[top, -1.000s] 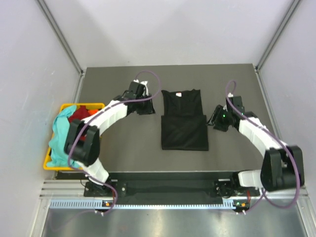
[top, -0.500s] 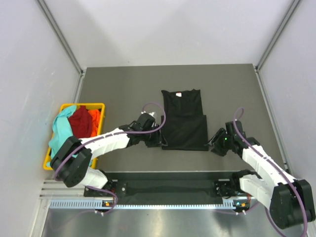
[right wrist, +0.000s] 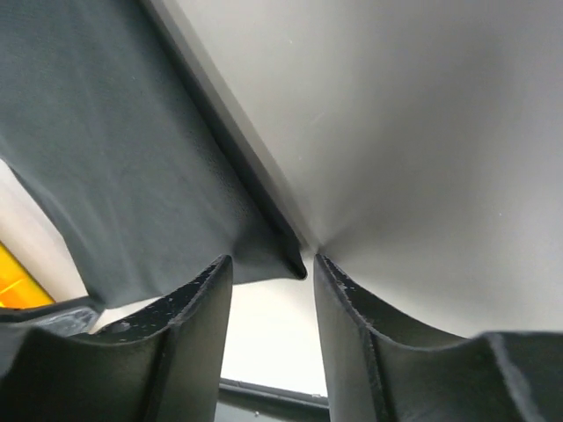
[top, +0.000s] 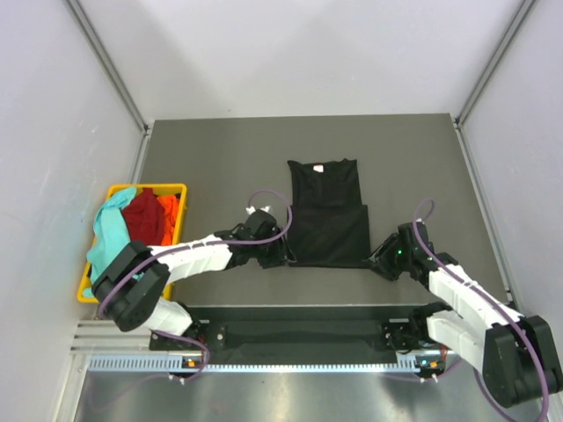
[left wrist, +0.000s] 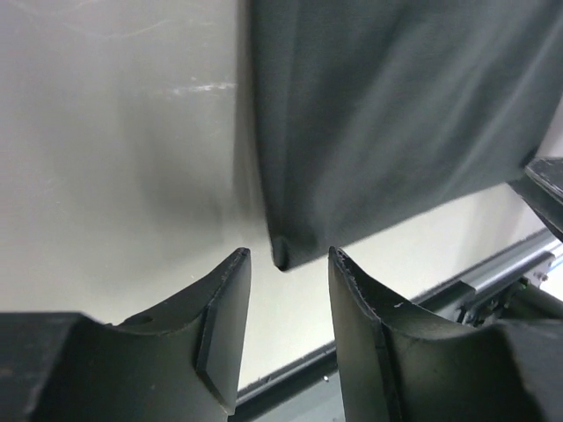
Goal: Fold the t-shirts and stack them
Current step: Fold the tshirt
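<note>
A yellow plastic basket [top: 151, 187] sits at the left edge of the dark grey table [top: 220, 149], pale walls [top: 299, 53] around.

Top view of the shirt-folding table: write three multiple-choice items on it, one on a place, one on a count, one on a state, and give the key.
1. Where is the black t-shirt?
A. flat on the table
B. on the floor
C. hanging from a wall

2. How many colours of cloth show in the yellow basket?
A. one
B. three
C. five

3. How does the left gripper stand?
A. shut on the shirt
B. out of view
C. open, at the shirt's near corner

Key:
1 A, it lies partly folded mid-table.
2 B, teal cloth, red cloth and orange cloth show inside.
3 C, a gap shows between its fingers, with the shirt's corner just ahead of it.
</note>
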Controlling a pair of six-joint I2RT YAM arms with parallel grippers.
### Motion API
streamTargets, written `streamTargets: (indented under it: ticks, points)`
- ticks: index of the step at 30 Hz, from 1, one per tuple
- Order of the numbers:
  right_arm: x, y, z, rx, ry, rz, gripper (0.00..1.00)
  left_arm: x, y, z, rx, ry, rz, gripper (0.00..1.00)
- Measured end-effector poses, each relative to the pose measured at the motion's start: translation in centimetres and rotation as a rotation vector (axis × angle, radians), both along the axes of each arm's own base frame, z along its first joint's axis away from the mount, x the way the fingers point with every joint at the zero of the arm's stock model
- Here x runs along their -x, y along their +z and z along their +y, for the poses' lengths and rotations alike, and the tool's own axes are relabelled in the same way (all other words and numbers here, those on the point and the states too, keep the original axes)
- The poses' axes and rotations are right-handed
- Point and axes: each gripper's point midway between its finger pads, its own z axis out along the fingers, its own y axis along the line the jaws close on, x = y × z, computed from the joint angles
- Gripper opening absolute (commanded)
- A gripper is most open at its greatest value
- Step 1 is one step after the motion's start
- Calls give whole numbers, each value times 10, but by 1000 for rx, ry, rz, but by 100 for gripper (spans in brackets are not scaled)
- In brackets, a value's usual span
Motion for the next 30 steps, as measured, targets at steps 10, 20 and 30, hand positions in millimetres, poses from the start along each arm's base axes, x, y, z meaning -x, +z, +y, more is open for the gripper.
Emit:
streamTargets:
  ticks: [10, 20, 30]
  points:
    - [-5, -2, 2, -9, -7, -15, 34, 1, -16, 0, -11, 22, 19, 38]
    - [-1, -8, -4, 18, -8, -11, 0, -1, -22, -4, -5, 29, 25, 0]
    - [-1, 6, -15, 93, 31, -97, 0, 6, -17, -10, -18, 8, -3, 0]
